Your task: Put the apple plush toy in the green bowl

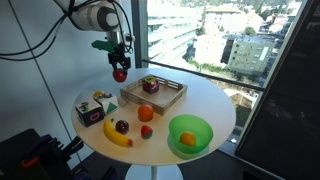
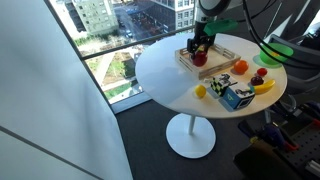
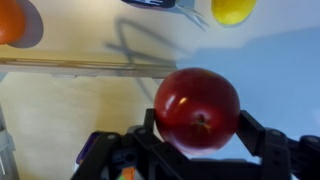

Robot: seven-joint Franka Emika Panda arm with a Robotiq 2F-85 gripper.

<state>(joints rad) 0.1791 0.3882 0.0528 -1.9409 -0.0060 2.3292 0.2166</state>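
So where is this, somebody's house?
Probably not: it looks like an office or lab high up in a tall building. The big windows look down on city buildings, and a robot arm works over a white round table.

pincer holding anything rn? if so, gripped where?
Yes. The pincer holds the apple plush toy, with a finger on each of two opposite sides around its middle. It is in the air above the table.
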